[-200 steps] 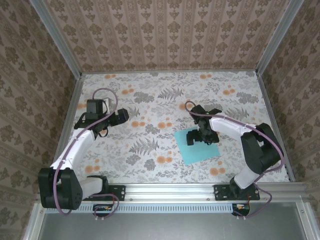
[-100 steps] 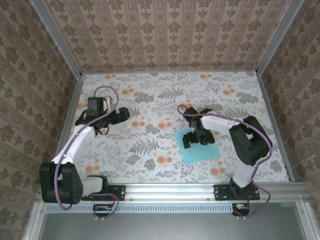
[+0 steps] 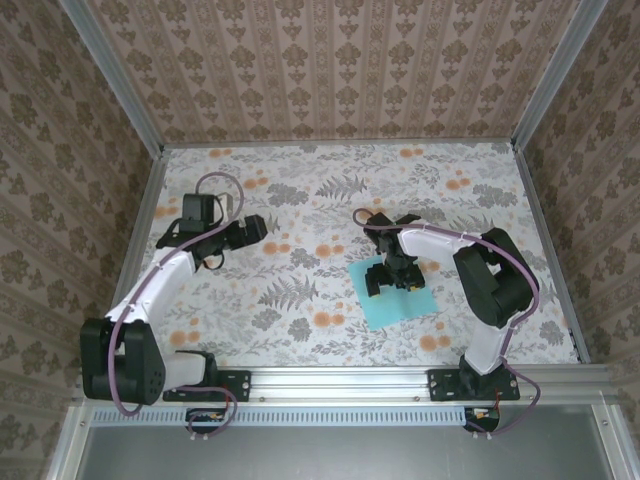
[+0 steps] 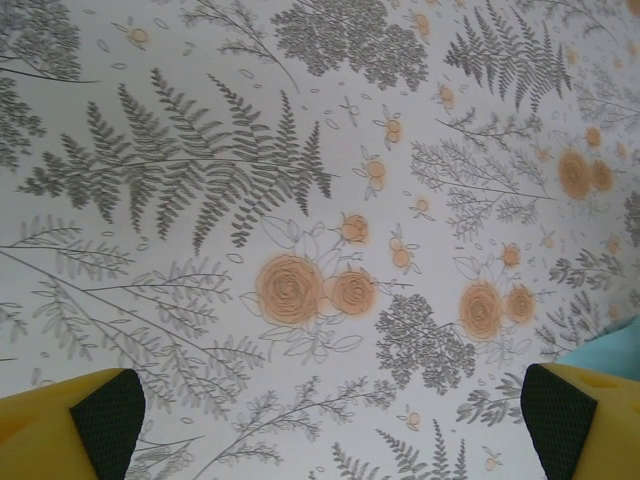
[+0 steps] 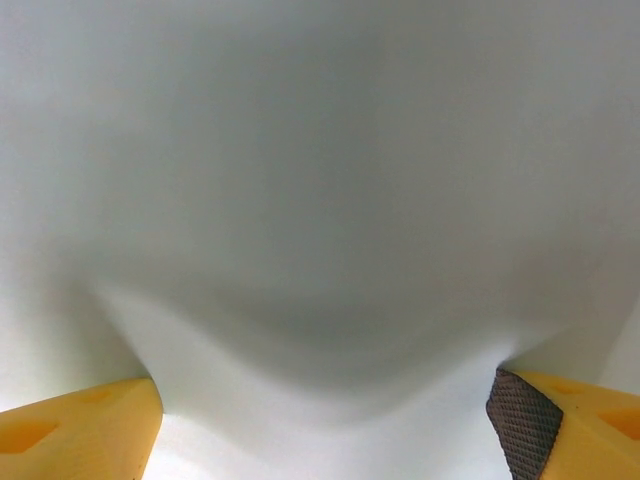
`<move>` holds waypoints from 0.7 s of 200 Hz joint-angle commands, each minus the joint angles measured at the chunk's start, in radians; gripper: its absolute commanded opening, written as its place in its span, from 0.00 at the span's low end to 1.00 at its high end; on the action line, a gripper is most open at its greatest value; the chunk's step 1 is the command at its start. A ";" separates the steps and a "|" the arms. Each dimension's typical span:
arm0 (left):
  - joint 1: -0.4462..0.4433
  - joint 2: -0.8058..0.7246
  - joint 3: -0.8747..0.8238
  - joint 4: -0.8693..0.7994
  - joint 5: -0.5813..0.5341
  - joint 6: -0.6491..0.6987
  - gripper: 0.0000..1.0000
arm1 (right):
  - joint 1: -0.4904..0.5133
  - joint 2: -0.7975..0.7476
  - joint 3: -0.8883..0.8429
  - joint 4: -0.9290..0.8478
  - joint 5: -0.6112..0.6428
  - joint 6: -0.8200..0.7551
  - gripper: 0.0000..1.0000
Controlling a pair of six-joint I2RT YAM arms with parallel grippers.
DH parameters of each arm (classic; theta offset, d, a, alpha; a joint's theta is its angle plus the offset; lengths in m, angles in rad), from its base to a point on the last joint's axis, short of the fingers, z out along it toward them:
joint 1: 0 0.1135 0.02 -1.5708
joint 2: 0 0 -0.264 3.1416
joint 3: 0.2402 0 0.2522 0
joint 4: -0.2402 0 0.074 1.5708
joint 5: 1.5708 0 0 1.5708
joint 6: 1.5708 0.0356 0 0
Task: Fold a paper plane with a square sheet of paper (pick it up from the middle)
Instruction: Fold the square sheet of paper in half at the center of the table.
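**Right gripper pressed onto the blue sheet, jaws wide, paper bowing up between them**

Right gripper (image 3: 388,278) sits down on the square sheet of paper (image 3: 402,308), which lies flat on the flowered table (image 3: 300,190) in front of the right arm, a little right of the table's centre. From the right wrist, its fingertips (image 5: 535,415) stand far apart and the pale paper swells into a soft ridge between them; nothing is pinched yet. Left gripper (image 3: 250,230) hovers well apart over bare table on the left, jaws spread wide and empty, with a sliver of the turquoise sheet at the right edge of its own wrist view.

What could go wrong, as I judge it:
- The pads may skate over the smooth paper as they come together, so the ridge flattens and the jaws meet on nothing.
- Uneven pressure could drag the whole sheet across the table instead of gathering it.
- The contact looks to be near the middle of the sheet, though the arm hides part of it; an off-centre pinch would let the sheet hang lopsided.
- A hard squeeze would leave a stray crumple where a clean centre crease is wanted.

Being square and unfolded, the sheet has no long axis and no nose. It lies turned slightly off the table's edges, its near edge rising toward the right in the top view, one corner aimed at the near rail.
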 commanded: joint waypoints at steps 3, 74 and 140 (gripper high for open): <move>-0.040 0.026 0.001 0.043 0.035 -0.066 1.00 | -0.005 0.079 -0.069 0.097 0.024 0.045 0.87; -0.146 0.122 -0.068 0.267 0.128 -0.261 0.89 | 0.001 -0.055 -0.061 0.233 -0.154 0.174 0.49; -0.127 0.141 -0.190 0.499 0.238 -0.362 0.82 | 0.019 -0.266 -0.278 0.849 -0.502 0.454 0.39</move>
